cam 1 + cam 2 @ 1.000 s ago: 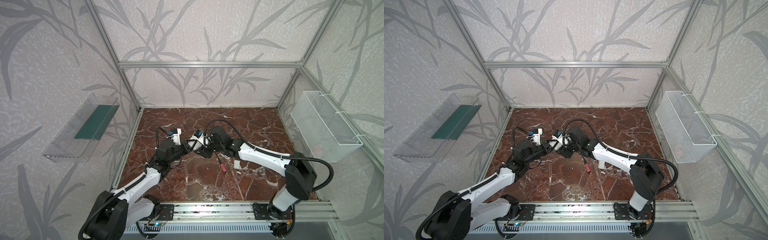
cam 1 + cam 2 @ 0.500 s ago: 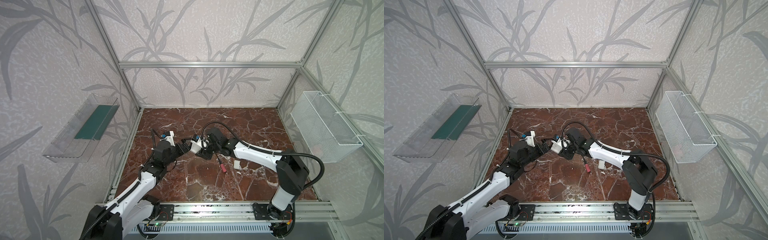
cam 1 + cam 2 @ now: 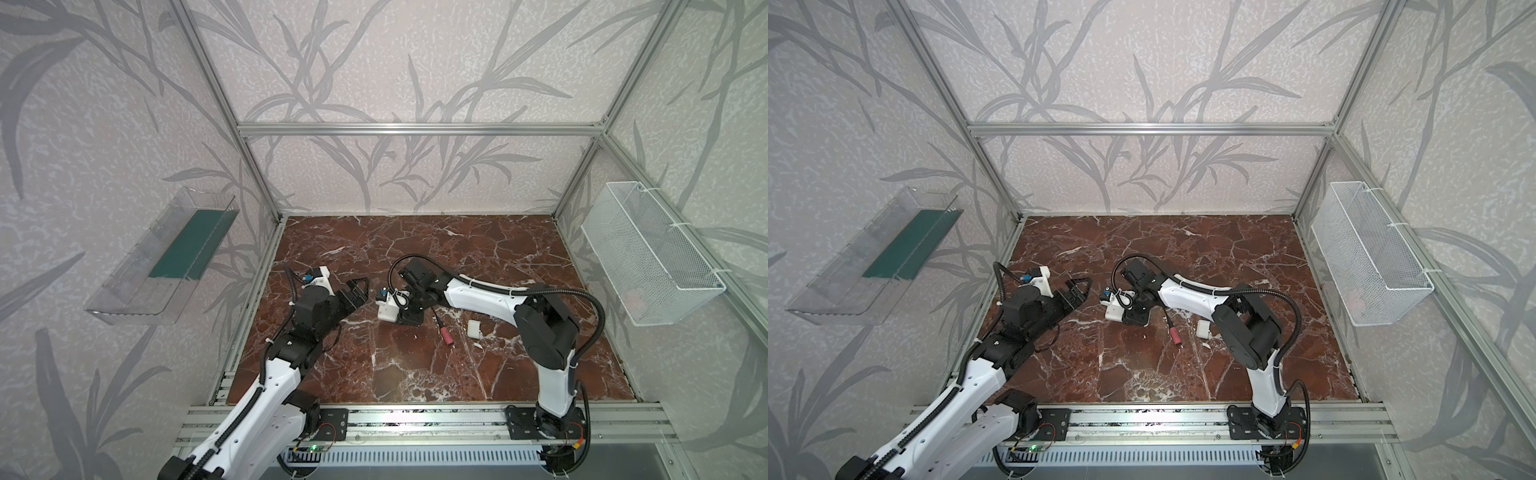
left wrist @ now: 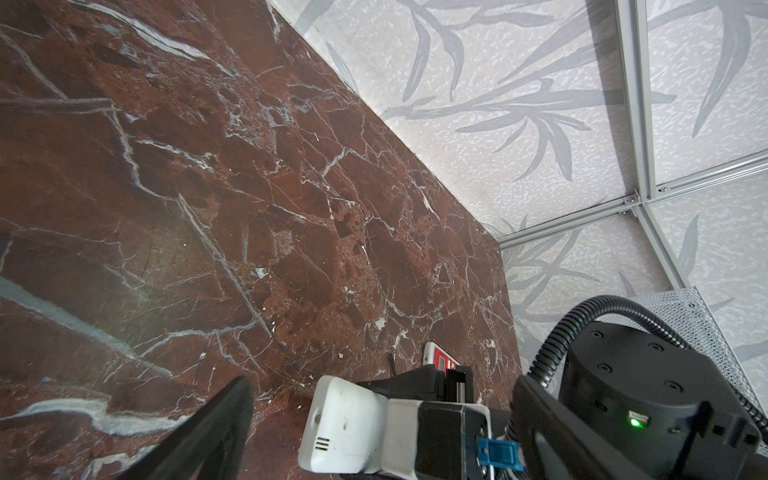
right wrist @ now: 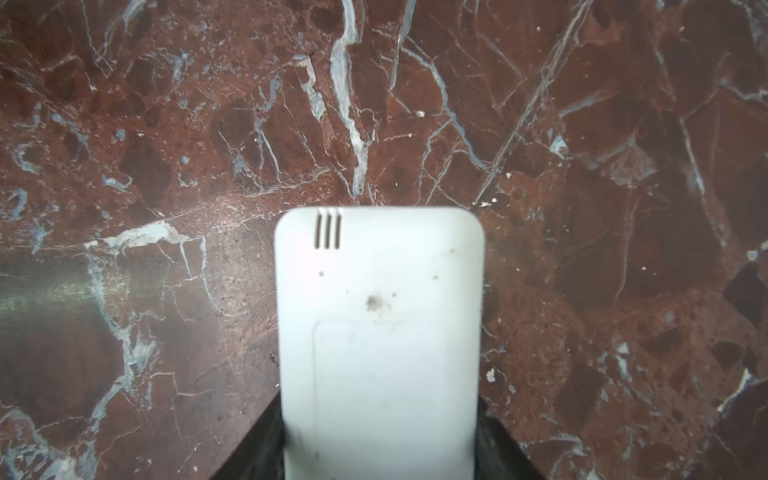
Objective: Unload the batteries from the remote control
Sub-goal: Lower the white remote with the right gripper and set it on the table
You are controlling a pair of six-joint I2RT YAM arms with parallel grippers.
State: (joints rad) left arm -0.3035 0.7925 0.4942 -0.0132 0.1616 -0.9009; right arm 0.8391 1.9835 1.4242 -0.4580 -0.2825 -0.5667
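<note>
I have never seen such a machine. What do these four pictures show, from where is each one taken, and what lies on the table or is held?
This is a robot with a left arm and a right arm, mounted at the front edge of a red marble table. Two pictures look down from above, almost identically; the other two come from a camera on each arm's wrist. The left tool is open and empty. The right tool grips a white remote control. On the table lie a screwdriver with a pink-red handle and a small white cover. No batteries are visible.
</note>
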